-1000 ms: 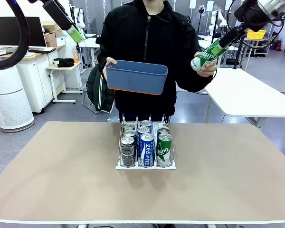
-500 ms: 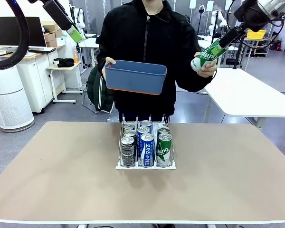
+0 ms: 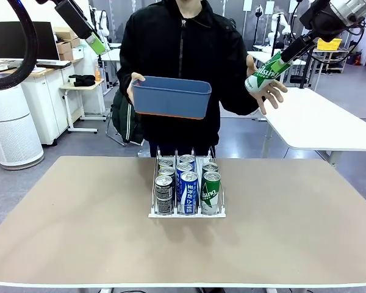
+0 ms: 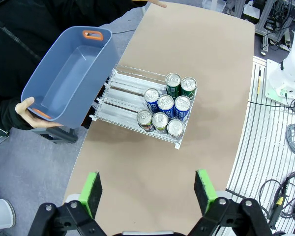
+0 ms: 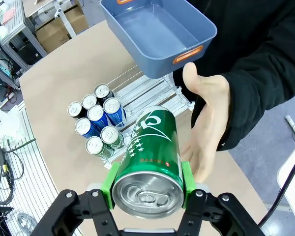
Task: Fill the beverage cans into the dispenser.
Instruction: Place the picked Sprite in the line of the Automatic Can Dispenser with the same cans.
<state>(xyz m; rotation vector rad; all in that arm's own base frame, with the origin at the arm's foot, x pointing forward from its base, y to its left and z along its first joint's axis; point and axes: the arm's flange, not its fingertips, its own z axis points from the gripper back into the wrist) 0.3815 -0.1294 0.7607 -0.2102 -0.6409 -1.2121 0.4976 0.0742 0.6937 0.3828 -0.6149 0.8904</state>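
Tan tabletop (image 3: 79, 226) is mostly bare, with the white three-lane wire-divided dispenser rack (image 3: 186, 213) sitting mid-table, holding eight slim cans (image 4: 165, 105): black-grey, blue and green, bunched at the front lip. Behind it there's grey floor, white tables and office clutter. The rack's back half is partly hidden in the front view by its own cans.

The person across the table holds an empty dark blue plastic bin (image 3: 171, 96) in one hand; the other hand (image 5: 206, 125) is spread open right beside a green can with white lettering (image 5: 152, 150). The right gripper (image 5: 147, 184) is raised high and clamped on that can. The left gripper (image 4: 147, 189) hangs above the table, jaws wide apart, holding nothing.
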